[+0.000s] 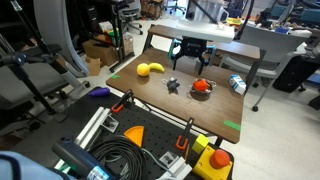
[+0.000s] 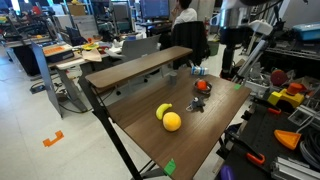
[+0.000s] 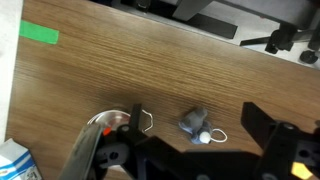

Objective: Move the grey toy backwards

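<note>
Hanging above the wooden table (image 1: 215, 108), the gripper (image 1: 191, 58) has its two dark fingers spread wide and nothing is clamped between them.

From the left edge of the wrist view, a strip of green tape (image 3: 40, 34) lies on the wood, well off to the side of the gripper (image 3: 200, 140) and ahead of it. The pale carton (image 3: 14, 160) sits in the lower corner, outside the finger on that side. The dish (image 3: 96, 128) with the red item lies just beside that finger (image 3: 138, 125) and is partly hidden by it.

Next is the grey toy (image 3: 194, 122), resting on the table. It shows in the gap between the spread fingers, about midway and touching neither.

In an exterior view the yellow fruit (image 1: 156, 68) lies to the left of the gripper. The grey toy (image 1: 173, 86) sits on the table nearer the camera than the gripper, just left of the red item (image 1: 201, 87).
</note>
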{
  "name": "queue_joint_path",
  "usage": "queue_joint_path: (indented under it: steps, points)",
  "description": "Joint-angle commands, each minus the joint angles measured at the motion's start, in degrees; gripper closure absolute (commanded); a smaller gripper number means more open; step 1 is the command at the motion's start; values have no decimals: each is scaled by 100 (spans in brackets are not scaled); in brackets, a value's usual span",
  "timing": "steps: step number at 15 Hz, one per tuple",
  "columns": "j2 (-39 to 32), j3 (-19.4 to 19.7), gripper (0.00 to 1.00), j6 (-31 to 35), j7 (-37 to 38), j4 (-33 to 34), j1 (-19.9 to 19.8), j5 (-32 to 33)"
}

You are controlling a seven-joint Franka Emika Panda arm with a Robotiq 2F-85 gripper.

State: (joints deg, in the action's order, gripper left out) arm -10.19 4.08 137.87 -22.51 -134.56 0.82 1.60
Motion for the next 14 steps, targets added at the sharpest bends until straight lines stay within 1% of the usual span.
queue_joint_path:
  steps: [1, 5, 9, 12, 13, 14]
  points:
    - [-1112, -331, 0, 728, -104, 425, -141, 28]
    - [-1961, -536, 0, 1151, 26, 923, -135, 251]
    - [-2493, -664, 0, 1393, 18, 1383, -131, 424]
    - [-2798, -650, 0, 1409, 76, 1635, -72, 616]
    - [-2901, -642, 25, 1354, 121, 1746, -50, 655]
    - [-2975, -628, 26, 1325, 152, 1829, -34, 702]
